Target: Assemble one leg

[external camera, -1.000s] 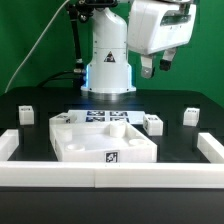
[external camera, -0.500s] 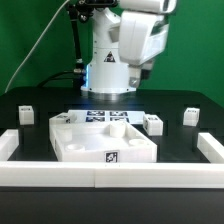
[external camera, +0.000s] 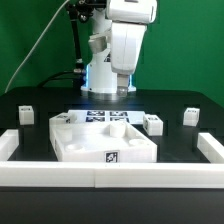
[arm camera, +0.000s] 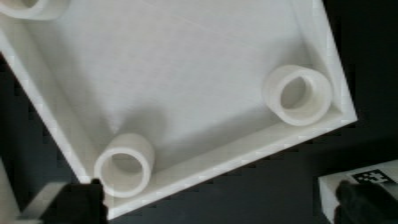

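Note:
Four small white legs with tags stand on the black table in the exterior view: one [external camera: 27, 114] at the left, one [external camera: 153, 123] beside the right side of the large white panel [external camera: 105, 142], one behind its back left corner, one [external camera: 191, 116] at the far right. My gripper [external camera: 122, 88] hangs in the air above the back of the panel, touching nothing. In the wrist view the panel [arm camera: 169, 90] with its raised rim and three round sockets fills the picture. The gripper [arm camera: 214, 214] is open and empty, its dark fingertips [arm camera: 64, 202] wide apart.
The marker board [external camera: 100, 117] lies behind the panel. Long white border rails run along the front [external camera: 110, 176], left [external camera: 10, 143] and right [external camera: 210, 148]. The robot base [external camera: 108, 75] stands at the back. A tagged white corner [arm camera: 365, 181] shows in the wrist view.
The arm has swung from the exterior view's upper right to the centre, and the hand now points down over the back of the panel. The parts have not moved.

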Motion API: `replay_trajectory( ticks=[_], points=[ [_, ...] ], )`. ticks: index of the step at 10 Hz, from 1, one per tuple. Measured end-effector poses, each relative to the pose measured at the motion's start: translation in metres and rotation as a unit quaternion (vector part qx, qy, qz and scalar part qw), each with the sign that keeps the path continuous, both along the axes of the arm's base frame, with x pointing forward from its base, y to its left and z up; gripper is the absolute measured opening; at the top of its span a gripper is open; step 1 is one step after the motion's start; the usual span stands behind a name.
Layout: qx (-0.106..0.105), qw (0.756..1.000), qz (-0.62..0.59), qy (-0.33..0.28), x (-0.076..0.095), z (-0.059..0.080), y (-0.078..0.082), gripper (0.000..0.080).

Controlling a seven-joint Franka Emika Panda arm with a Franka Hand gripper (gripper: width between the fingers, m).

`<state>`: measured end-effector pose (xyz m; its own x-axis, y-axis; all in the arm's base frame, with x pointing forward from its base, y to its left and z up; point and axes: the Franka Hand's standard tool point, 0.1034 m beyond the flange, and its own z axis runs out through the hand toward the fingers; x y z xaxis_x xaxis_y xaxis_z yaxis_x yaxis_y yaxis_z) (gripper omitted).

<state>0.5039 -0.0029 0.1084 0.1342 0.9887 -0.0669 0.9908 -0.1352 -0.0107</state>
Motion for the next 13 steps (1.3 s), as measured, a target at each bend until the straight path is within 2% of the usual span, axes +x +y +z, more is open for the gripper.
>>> replay_trajectory(
  ticks=[2,3,5,7,11,13],
  points=[
    [0.000,1.000,0.000,0.000,0.000,0.000,0.000,0.0650],
    [0.006,0.998,0.053,-0.013,-0.002,-0.005,-0.005,0.0650],
    [0.010,0.992,0.125,-0.014,-0.019,-0.022,-0.021,0.0650],
    [0.014,0.990,0.139,-0.008,-0.024,-0.032,-0.030,0.0650],
    [0.014,0.991,0.137,-0.008,-0.024,-0.033,-0.030,0.0650],
    [0.021,0.987,0.158,0.001,-0.042,-0.053,-0.041,0.0650]
  ],
)
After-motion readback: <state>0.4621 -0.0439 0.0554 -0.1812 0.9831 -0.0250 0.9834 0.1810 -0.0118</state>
